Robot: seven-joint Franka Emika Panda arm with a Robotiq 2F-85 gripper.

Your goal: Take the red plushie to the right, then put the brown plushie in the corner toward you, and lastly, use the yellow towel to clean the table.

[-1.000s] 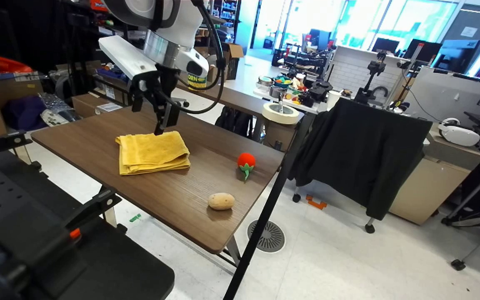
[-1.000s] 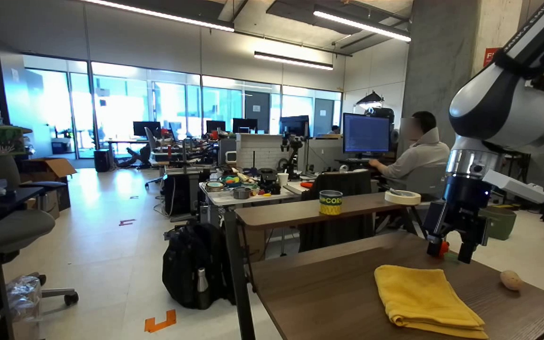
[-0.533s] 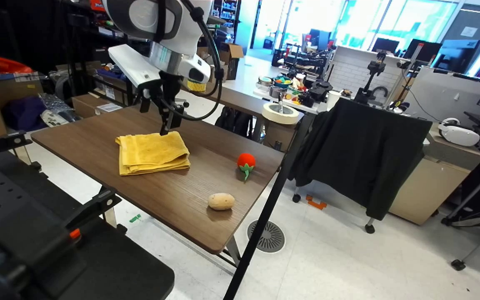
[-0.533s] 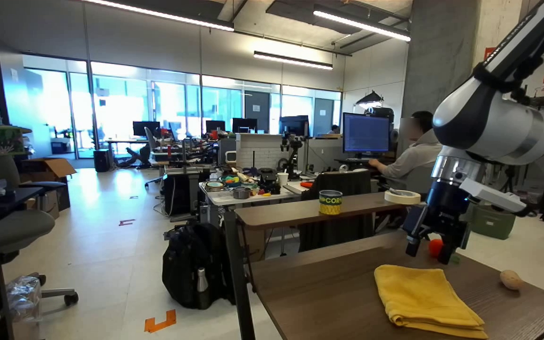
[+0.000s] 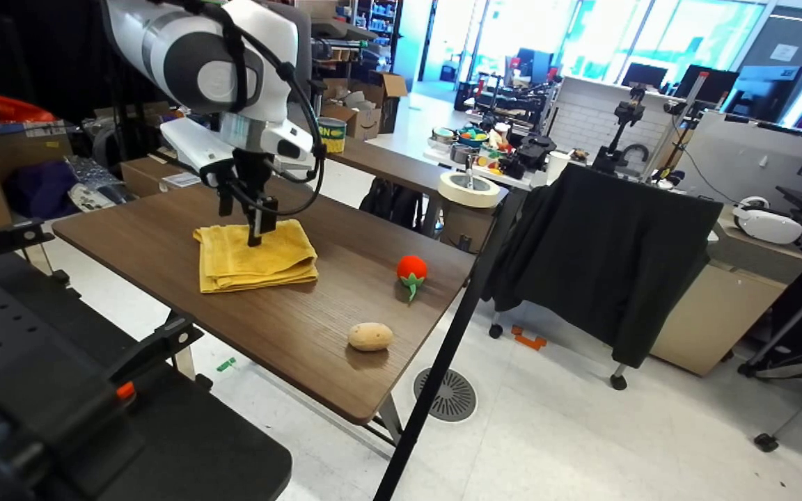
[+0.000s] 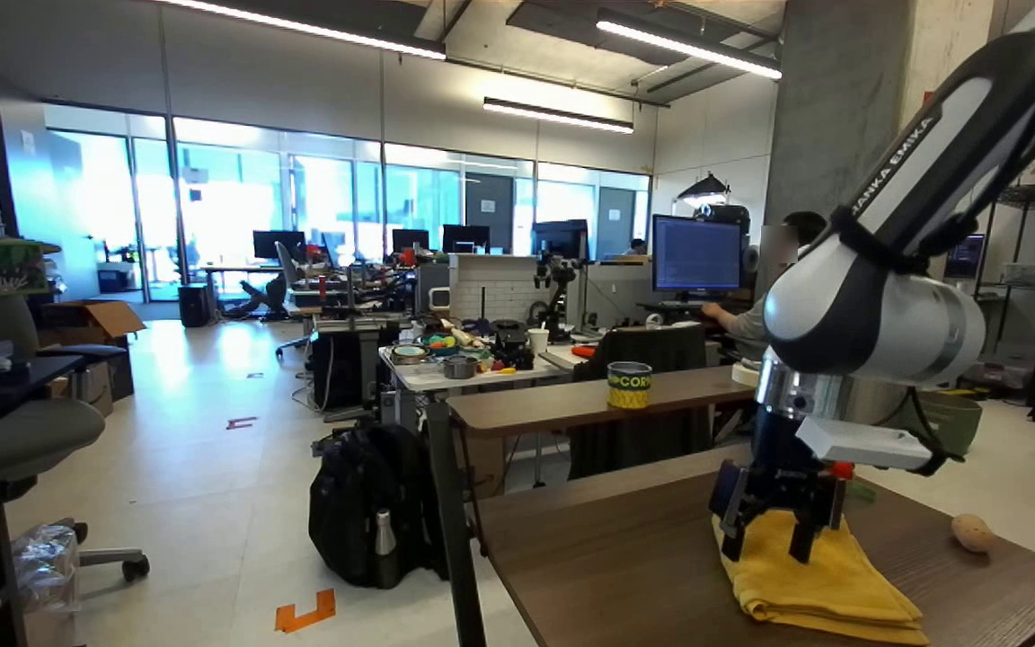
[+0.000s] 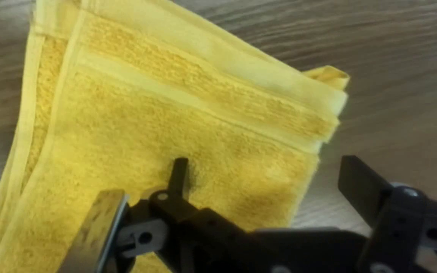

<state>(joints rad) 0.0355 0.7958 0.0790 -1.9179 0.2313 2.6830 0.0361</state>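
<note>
yellow towel (image 7: 157,117) lies below the gripper (image 7: 267,168), jaws spread wide, empty; the towel's edge runs between them, bare table (image 7: 400,121) beyond.

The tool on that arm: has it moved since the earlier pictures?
Yes. Judged by the unmoved towel, the tool has shifted left and down in an exterior view: earlier above the towel's outline, now overlapping it.

hand (image 6: 767,547) | lower than before | shifted closer to the yellow towel (image 6: 827,586)
</note>
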